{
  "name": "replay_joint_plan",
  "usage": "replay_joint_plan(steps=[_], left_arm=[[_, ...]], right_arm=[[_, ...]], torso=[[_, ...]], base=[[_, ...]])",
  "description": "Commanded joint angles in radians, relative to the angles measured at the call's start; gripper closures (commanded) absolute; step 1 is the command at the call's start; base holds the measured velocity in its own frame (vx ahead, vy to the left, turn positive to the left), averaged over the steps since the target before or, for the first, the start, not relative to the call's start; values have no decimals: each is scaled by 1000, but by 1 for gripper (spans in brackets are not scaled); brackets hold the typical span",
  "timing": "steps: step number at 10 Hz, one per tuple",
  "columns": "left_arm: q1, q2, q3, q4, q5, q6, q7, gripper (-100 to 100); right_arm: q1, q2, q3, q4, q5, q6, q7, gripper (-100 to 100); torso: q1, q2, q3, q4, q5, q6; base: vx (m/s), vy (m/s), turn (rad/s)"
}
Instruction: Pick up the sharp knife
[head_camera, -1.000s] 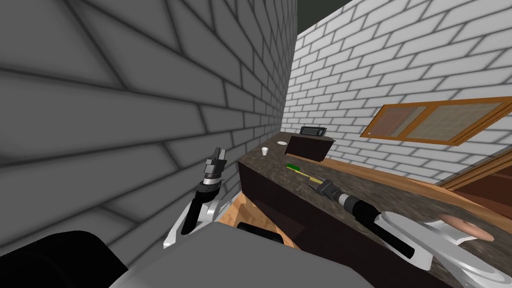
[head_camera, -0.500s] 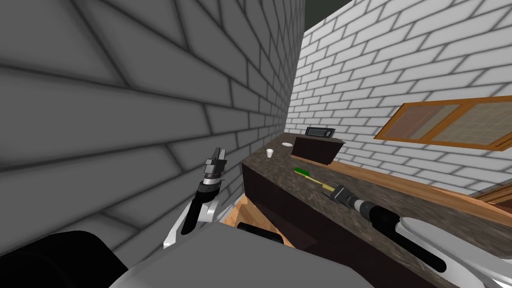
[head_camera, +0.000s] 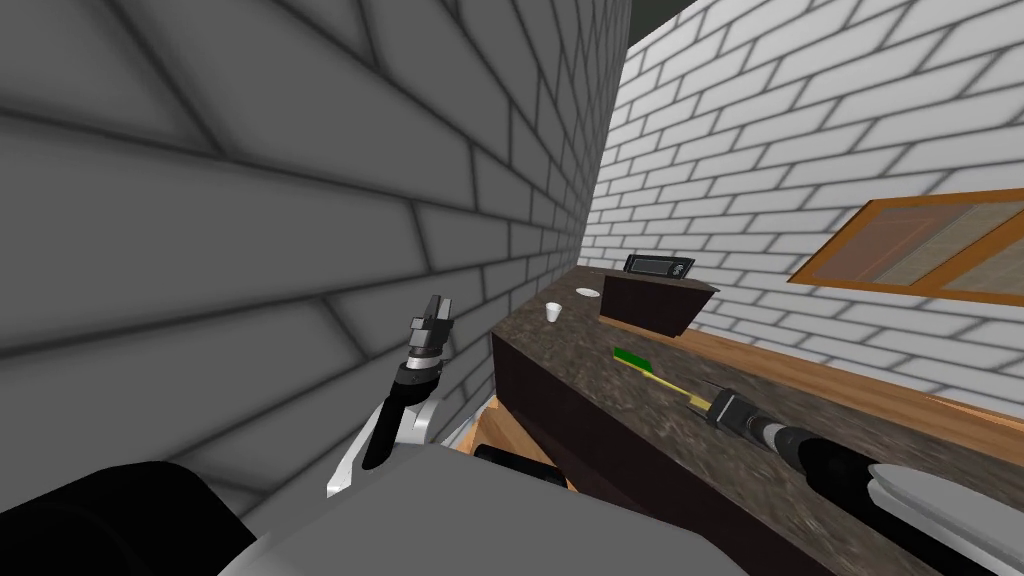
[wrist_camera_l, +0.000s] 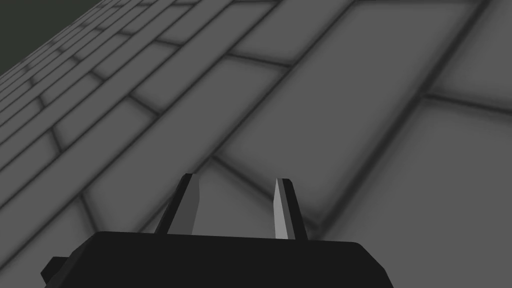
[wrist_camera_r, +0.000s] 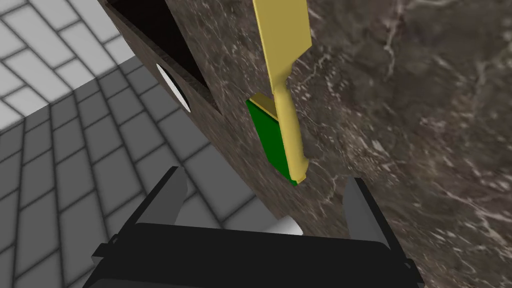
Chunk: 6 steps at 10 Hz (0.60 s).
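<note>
Right claw is at the worktop, right of centre in the head view, with its fingers wide apart and gripping nothing. Between them in the wrist view is one end of the knife, yellow with a green part, lying flat on the dark mottled surface. A small white cup and a dark box stand farther back. Left claw is raised beside the grey brick wall at lower centre-left, fingers narrowly apart and empty.
</note>
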Motion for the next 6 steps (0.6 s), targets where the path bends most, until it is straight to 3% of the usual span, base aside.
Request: replay_joint_plan(steps=[1,5,6], left_arm=[[0,0,0,0,0,0,0,0],[0,0,0,0,0,0,0,0],[0,0,0,0,0,0,0,0]], right_arm=[[-15,0,13,39,9,4,12,-100],[34,-57,54,149,28,58,65,-100],[34,-57,54,149,28,58,65,-100]], torso=[[0,0,0,0,0,0],[0,0,0,0,0,0],[1,-2,-1,0,0,0]], base=[[62,63,26],[105,96,64],[112,87,21]])
